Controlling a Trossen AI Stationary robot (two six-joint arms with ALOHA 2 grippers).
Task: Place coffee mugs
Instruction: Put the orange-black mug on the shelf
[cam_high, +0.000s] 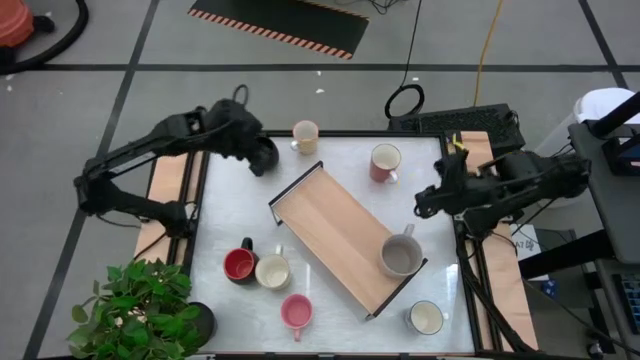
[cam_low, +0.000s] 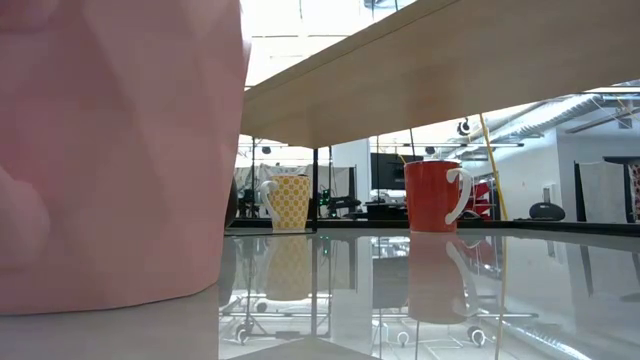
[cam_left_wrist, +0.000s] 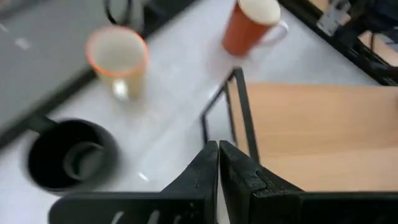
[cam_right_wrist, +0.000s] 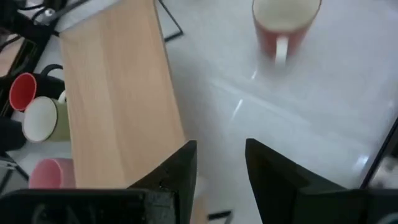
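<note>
White tabletop (cam_high: 330, 300) carries a long wooden tray (cam_high: 335, 235) holding one grey ceramic mug (cam_high: 400, 256); others stand loose. Right gripper (cam_high: 425, 200) hangs released and empty, left gripper (cam_high: 262, 157) clenched. Recommend approaching the red ceramic mug (cam_high: 384, 163) squarely from above.

We see a grey mug (cam_high: 401, 256) upright on the tray's right end. A red mug (cam_high: 385, 163) and a cream mug (cam_high: 305, 136) stand far. Near, a black mug (cam_high: 240, 264) touches a cream one (cam_high: 272, 271), with a pink mug (cam_high: 296, 313) below and a white mug (cam_high: 426, 318) right.
</note>
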